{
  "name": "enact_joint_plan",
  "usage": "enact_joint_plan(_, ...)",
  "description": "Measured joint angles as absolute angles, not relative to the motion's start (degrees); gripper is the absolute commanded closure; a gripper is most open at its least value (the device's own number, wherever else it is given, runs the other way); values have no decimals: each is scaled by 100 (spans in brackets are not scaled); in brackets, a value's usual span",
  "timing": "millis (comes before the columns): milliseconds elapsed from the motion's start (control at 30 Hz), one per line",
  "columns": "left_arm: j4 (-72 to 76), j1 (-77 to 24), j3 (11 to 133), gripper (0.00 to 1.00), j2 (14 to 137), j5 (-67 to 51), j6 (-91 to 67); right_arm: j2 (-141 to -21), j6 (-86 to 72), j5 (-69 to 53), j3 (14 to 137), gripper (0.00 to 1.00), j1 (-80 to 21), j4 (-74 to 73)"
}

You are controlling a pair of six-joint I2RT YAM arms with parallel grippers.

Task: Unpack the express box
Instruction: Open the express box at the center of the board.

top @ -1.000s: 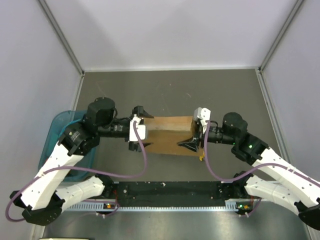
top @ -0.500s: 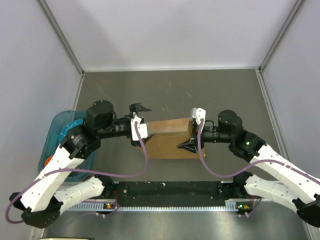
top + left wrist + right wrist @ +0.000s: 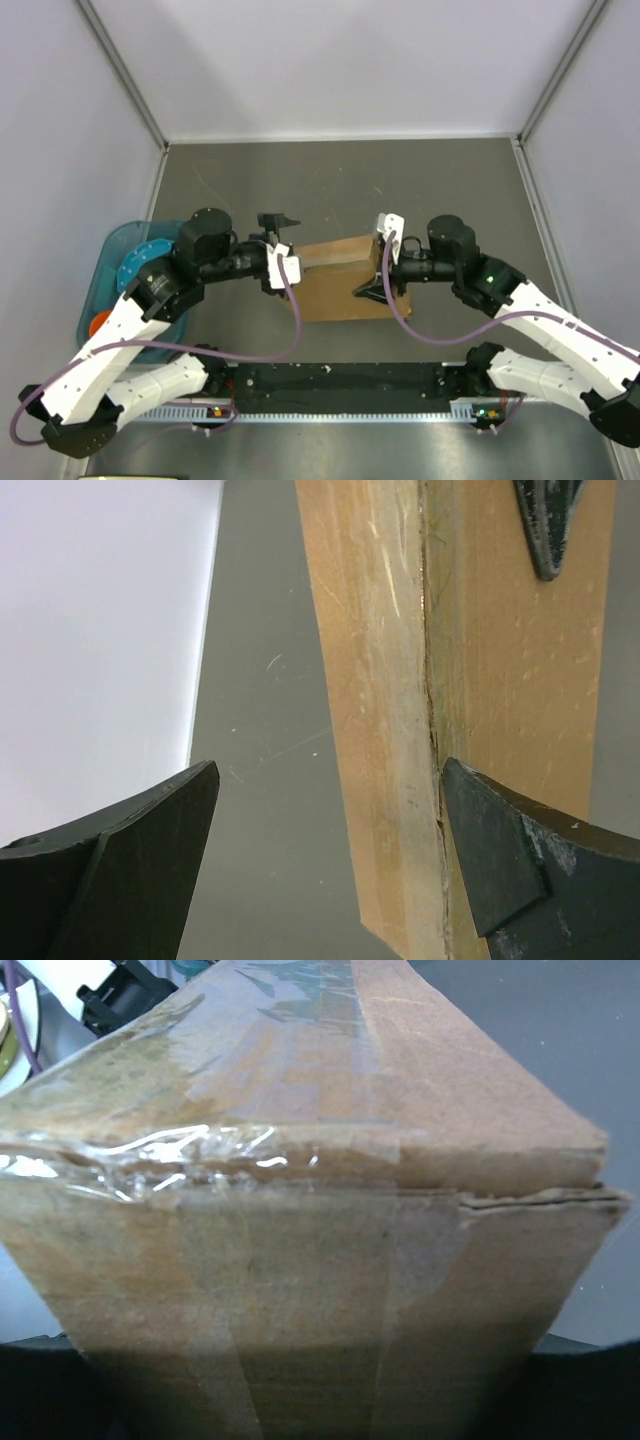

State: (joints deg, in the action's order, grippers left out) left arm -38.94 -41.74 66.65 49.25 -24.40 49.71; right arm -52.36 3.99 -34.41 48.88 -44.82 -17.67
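Note:
The express box point(image 3: 335, 285), plain brown cardboard sealed with clear tape, lies tilted between my two arms in the top view. My right gripper point(image 3: 378, 262) is shut on its right end. In the right wrist view the taped end of the box point(image 3: 300, 1240) fills the frame, with the right gripper point(image 3: 320, 1400) clamped around it and its dark fingers just showing at the bottom corners. My left gripper point(image 3: 288, 245) stands wide open at the box's left end. In the left wrist view the box edge point(image 3: 385, 710) runs up between the spread jaws of the left gripper point(image 3: 325, 865); the right fingertip point(image 3: 500, 865) overlaps the box face.
A blue bin point(image 3: 108, 285) with an orange item point(image 3: 99, 323) inside stands at the left behind my left arm. White walls enclose the grey table point(image 3: 340, 185) on three sides. The black arm-base rail point(image 3: 340, 385) runs along the near edge.
The right gripper has turned the box a little, almost on the spot. The left gripper, still open, has shifted slightly toward the far wall along the box's left end.

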Motion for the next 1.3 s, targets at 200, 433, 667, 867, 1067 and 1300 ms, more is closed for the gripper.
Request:
enact_joint_plan(200, -3568, -4209, 6587, 1, 4941, -1769, 5004, -5330, 589, -3076, 5070, 100, -4552, -2016)
enact_joint_plan(433, -2882, -4150, 6578, 1, 4967, -733, 5120, -5354, 799, -3144, 5181, 100, -4768, -2244)
enact_joint_plan(667, -2969, -4132, 6657, 1, 4939, -690, 5046, -5358, 799, -3468, 5181, 100, -4912, -2596)
enact_joint_plan(867, -4386, -4134, 7336, 1, 4821, -2137, 4906, -5555, 821, -3245, 5299, 100, -4912, -2696)
enact_joint_plan(1067, -5065, -4257, 7015, 1, 4504, -2840, 4744, -5883, 854, -2978, 5531, 100, -4912, -2716)
enact_joint_plan(1300, -5065, -4637, 6134, 1, 4525, -2338, 4654, -5944, 849, -2886, 5564, 100, -4912, -2751)
